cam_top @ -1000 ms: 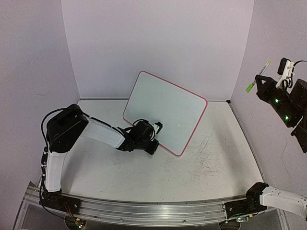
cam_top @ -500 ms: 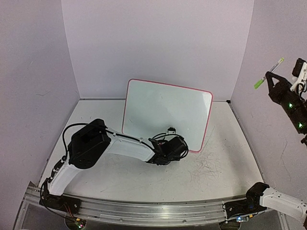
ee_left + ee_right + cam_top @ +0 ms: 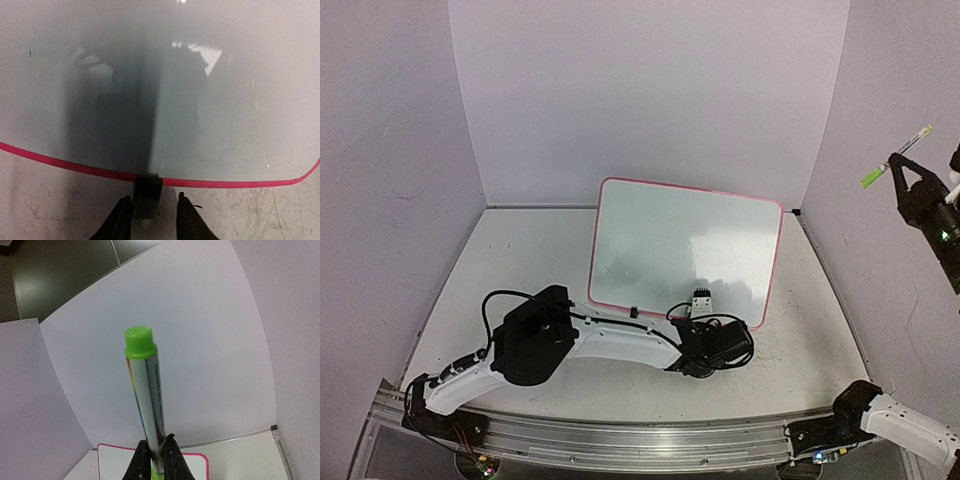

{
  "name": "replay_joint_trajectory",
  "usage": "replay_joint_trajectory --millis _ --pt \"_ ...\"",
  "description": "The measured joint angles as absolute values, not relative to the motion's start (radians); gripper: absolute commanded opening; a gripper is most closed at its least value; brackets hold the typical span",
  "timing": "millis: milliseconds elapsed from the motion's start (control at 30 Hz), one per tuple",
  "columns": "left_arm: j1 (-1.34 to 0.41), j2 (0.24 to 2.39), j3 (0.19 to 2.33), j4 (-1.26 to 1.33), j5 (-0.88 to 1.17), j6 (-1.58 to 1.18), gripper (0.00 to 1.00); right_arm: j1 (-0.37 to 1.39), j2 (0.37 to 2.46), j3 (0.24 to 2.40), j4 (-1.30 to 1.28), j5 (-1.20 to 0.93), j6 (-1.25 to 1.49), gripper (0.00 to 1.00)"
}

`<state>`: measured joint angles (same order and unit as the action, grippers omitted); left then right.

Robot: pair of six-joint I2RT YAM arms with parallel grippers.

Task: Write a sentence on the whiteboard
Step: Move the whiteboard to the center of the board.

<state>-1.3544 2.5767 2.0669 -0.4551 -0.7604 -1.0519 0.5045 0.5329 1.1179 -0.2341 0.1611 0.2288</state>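
Observation:
The whiteboard point(image 3: 685, 250) stands upright on the table, facing me, with a red-pink rim. Its face is blank and no sentence shows on it. It also shows in the left wrist view point(image 3: 225, 100) and the right wrist view point(image 3: 120, 462). My left gripper point(image 3: 705, 318) is low at the board's bottom edge. Its jaws point(image 3: 154, 196) straddle a black clip foot point(image 3: 147, 192), with a gap on the right side. The other foot point(image 3: 633, 312) stands free. My right gripper point(image 3: 903, 172) is raised high at the far right, shut on a green-capped marker point(image 3: 898, 156), which points upward point(image 3: 145, 390).
The table top point(image 3: 760, 350) right of the board bears faint scribble marks. Purple walls close the back and both sides. A metal rail point(image 3: 640, 440) runs along the near edge. The left arm point(image 3: 610, 340) lies low across the front of the table.
The whiteboard has swung from tilted to square-on and shifted right and nearer, along with my left gripper at its bottom edge. My right gripper has risen and moved right with the marker.

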Motion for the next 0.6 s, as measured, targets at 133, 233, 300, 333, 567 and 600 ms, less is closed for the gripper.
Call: replay_joint_trajectory --millis 133,233,300,333,567,600 --pt "-1.376 2.574 2.06 -0.454 -0.75 -1.042 0.53 0.505 0.526 1.118 -0.234 0.15 0.233 0.0" --pt "-1.386 2.554 2.031 -0.455 -0.737 -0.997 0.6 0.505 0.526 1.11 -0.234 0.143 0.238 0.0" --pt "-1.391 2.519 1.989 -0.454 -0.728 -0.967 0.65 0.505 0.526 1.101 -0.235 0.141 0.243 0.0" --pt "-1.392 2.496 1.963 -0.456 -0.725 -0.952 0.67 0.505 0.527 1.096 -0.237 0.14 0.246 0.0" --pt "-1.388 2.204 1.652 -0.451 -0.69 -0.866 0.8 0.505 0.562 1.09 -0.24 0.127 0.266 0.0" --pt "-1.382 2.146 1.594 -0.446 -0.68 -0.858 0.81 0.505 0.573 1.09 -0.24 0.123 0.265 0.0"
